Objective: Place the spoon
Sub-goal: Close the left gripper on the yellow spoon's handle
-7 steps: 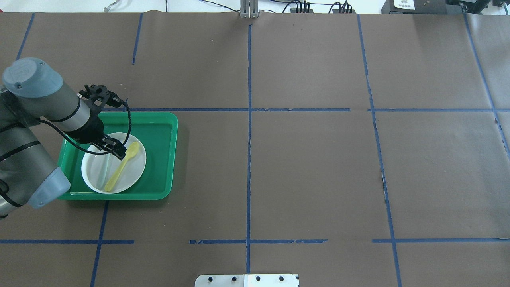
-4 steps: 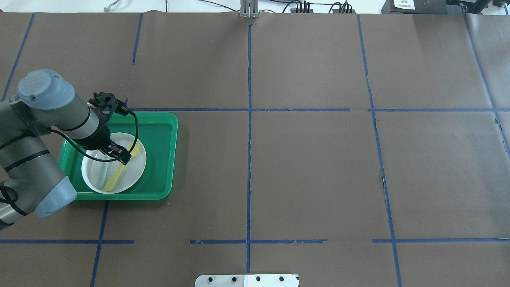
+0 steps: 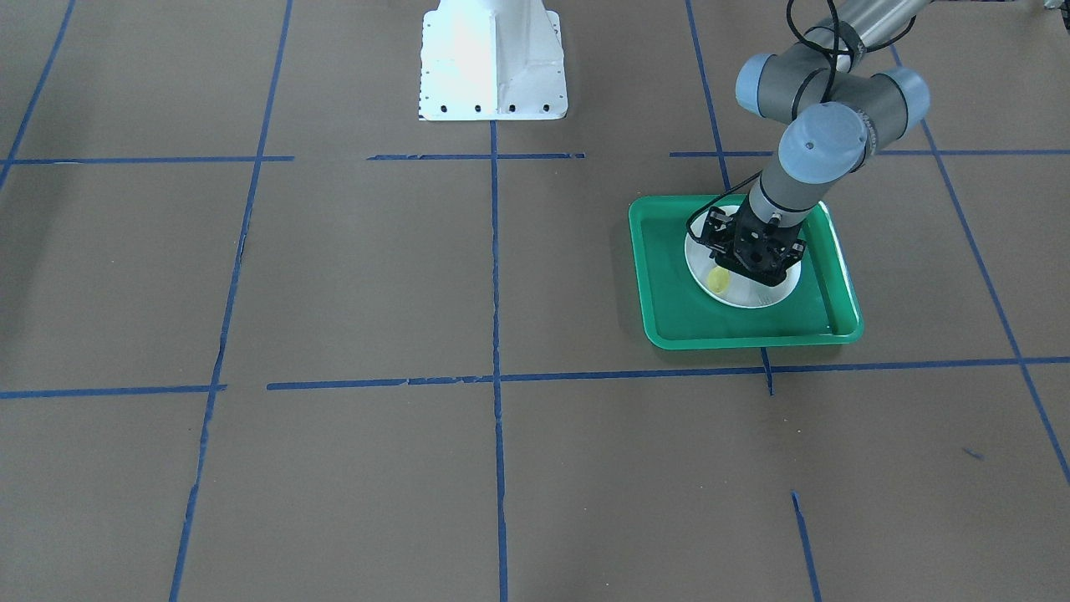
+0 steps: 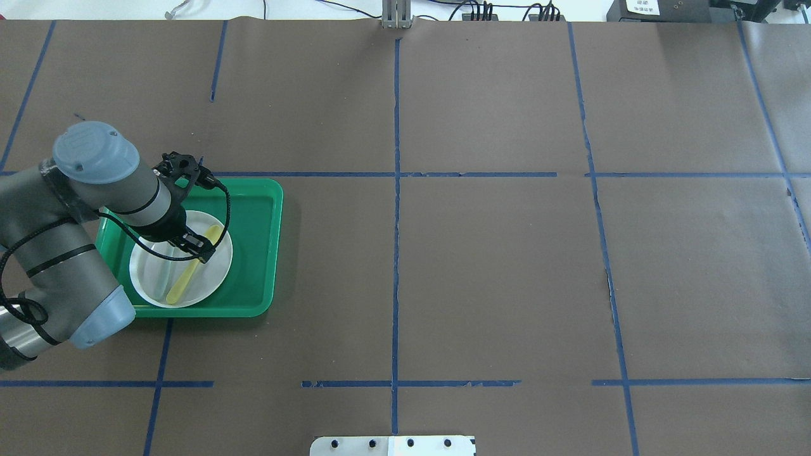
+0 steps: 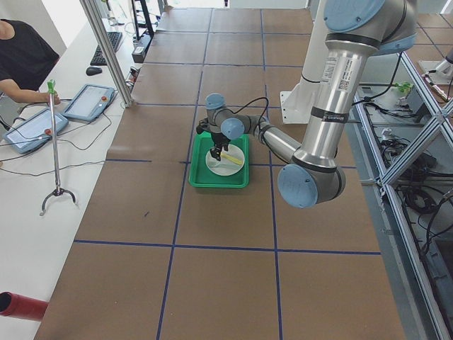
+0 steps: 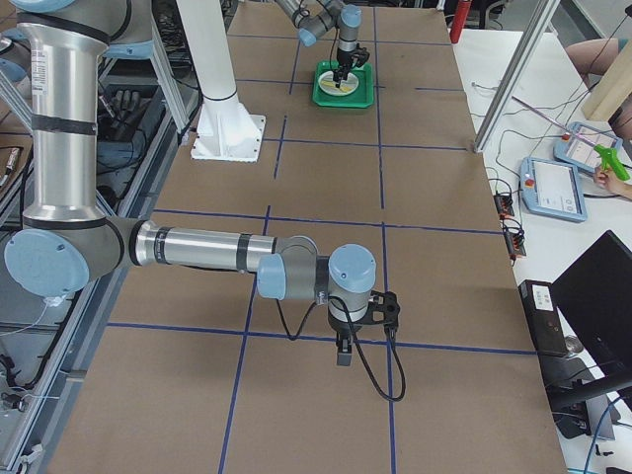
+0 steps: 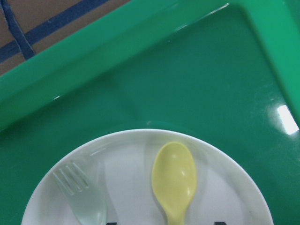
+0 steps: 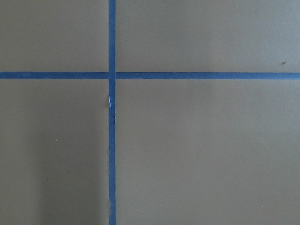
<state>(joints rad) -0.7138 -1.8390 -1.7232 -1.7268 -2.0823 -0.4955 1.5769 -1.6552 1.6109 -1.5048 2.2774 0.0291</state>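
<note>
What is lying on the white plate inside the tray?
A yellow spoon and a clear fork lie side by side on the plate. The left hand hangs open above the spoon's handle, hiding part of it from overhead; contact cannot be seen.

This is a robotics lab cell. The tabletop is papered brown and marked into a grid with blue tape lines. Two grey jointed industrial arms reach over it beside a bolted white pedestal. Aluminium framing posts edge it. A white bench alongside carries teach pendants and a dark screen, with an operator at it.
</note>
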